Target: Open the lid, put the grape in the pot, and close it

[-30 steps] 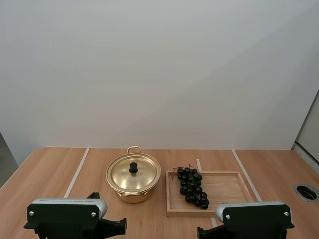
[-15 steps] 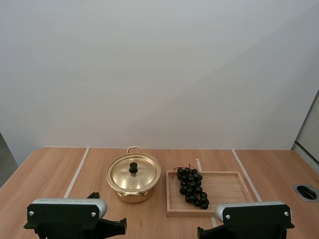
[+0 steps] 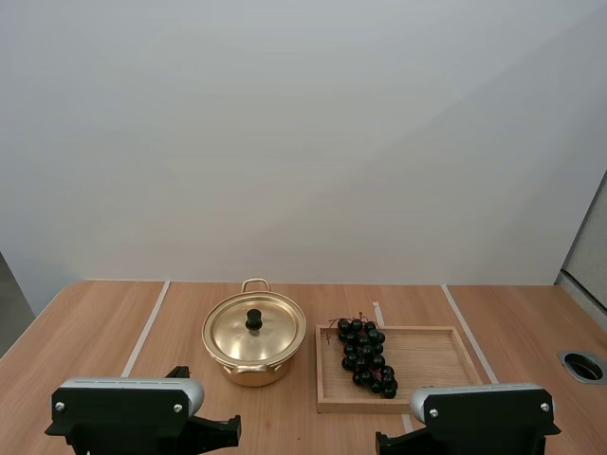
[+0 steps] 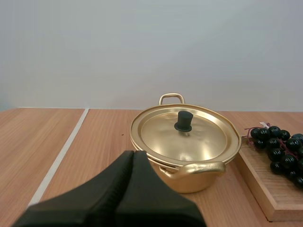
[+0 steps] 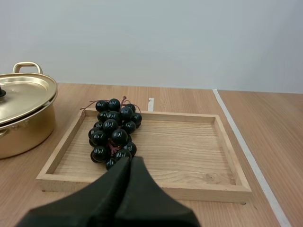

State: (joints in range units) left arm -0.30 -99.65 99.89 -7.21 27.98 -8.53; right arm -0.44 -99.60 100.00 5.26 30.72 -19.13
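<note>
High view: lidded pot point(image 3: 253, 339) beside grapes point(image 3: 364, 355) on wooden tray point(image 3: 427, 353)

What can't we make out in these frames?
Inside of the pot: lid covers it, all views.
Near end of the grapes: right wrist view, behind the right gripper.
Most of the tray: left wrist view, cut by the frame edge.
Part of the pot: right wrist view, cut by the frame edge.

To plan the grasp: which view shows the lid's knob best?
The left wrist view: the knob stands near and whole on the lid. The high view shows it small; the right wrist view cuts most of it off.
</note>
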